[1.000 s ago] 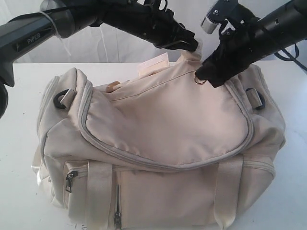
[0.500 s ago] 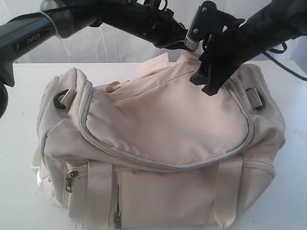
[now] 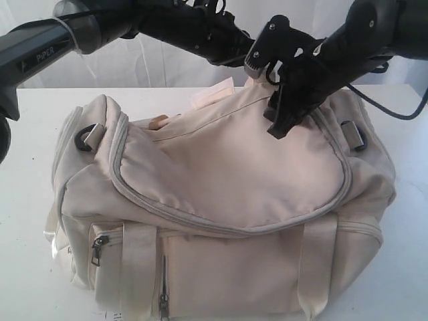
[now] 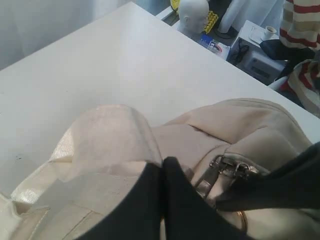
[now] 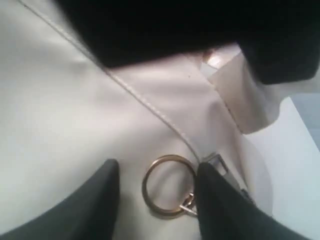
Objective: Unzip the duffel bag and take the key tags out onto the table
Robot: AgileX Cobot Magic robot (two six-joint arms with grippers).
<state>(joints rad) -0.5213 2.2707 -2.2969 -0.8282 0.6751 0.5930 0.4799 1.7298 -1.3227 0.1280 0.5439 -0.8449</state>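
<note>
Right pincer (image 3: 277,127) leftward, duffel bag (image 3: 221,200) crosswise

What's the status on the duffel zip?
Left pincer shut at duffel bag top. Right pincer open, straddling zip pull ring. Bag closed, key tags unseen.

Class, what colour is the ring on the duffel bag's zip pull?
Gold ring, best seen in right wrist view.

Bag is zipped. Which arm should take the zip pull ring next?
Right. The right gripper is open, fingers either side of the gold pull ring on the duffel bag. The left gripper is shut against the fabric beside the zipper, likely better as a brace.
</note>
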